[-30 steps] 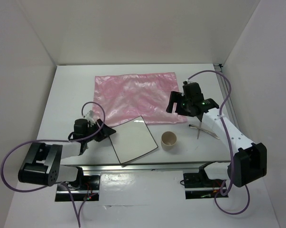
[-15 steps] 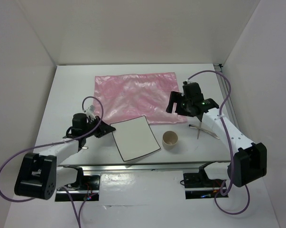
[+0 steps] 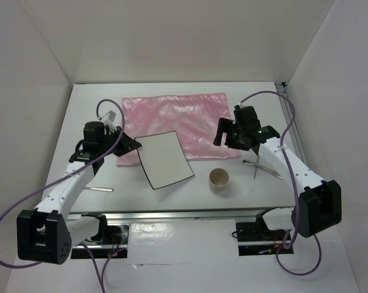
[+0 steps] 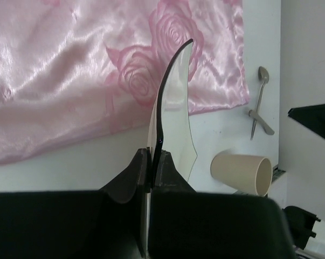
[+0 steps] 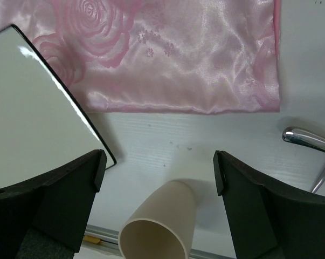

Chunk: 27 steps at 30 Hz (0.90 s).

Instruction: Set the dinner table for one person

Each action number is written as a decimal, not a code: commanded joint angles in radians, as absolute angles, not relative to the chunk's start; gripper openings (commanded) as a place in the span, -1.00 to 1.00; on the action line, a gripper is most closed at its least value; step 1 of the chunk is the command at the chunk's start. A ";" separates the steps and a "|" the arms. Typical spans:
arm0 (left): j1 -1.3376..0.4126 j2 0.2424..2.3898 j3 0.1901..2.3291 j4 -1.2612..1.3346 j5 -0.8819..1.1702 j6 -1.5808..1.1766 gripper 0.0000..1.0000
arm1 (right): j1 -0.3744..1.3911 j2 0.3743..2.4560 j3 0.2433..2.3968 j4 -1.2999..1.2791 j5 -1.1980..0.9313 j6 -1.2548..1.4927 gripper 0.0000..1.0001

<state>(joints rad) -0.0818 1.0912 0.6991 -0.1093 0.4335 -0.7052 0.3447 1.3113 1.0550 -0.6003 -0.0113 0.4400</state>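
Bench (image 3: 86,101) wants its square plate (image 3: 164,160) lowered flat, centred on the pink cloth (image 3: 184,116); left fingers (image 4: 124,181) pinch its edge, right fingers (image 5: 49,194) gape wide, empty.

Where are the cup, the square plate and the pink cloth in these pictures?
cup (image 3: 218,178): overhead view, inside its open mouth.
plate (image 3: 164,160): overhead view, middle of its white face.
pink cloth (image 3: 174,116): overhead view, middle of its shiny surface.

free room is left at the far left table (image 3: 91,102) corner; the near side holds cup (image 3: 218,179) and spoon (image 4: 263,74).
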 commanded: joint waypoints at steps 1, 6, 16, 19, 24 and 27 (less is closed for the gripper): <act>-0.069 1.129 0.842 -0.005 0.535 -0.772 -1.00 | 0.354 1.307 1.106 -0.620 0.001 0.437 0.87; -0.058 1.278 0.992 -0.005 0.576 -0.749 -1.00 | 0.354 1.287 1.106 -0.629 0.011 0.437 0.87; -0.028 1.759 1.391 0.078 0.949 -0.727 -1.00 | 0.345 1.296 1.106 -0.638 0.031 0.419 0.89; -0.028 1.880 1.497 0.091 1.009 -0.739 -1.00 | 0.345 1.305 1.106 -0.638 0.040 0.410 0.89; -0.028 2.041 1.712 0.008 1.034 -0.723 -1.00 | 0.336 1.316 1.115 -0.638 0.049 0.400 0.89; -0.028 2.129 1.827 -0.073 1.043 -0.674 -1.00 | 0.327 1.325 1.115 -0.638 0.060 0.400 0.89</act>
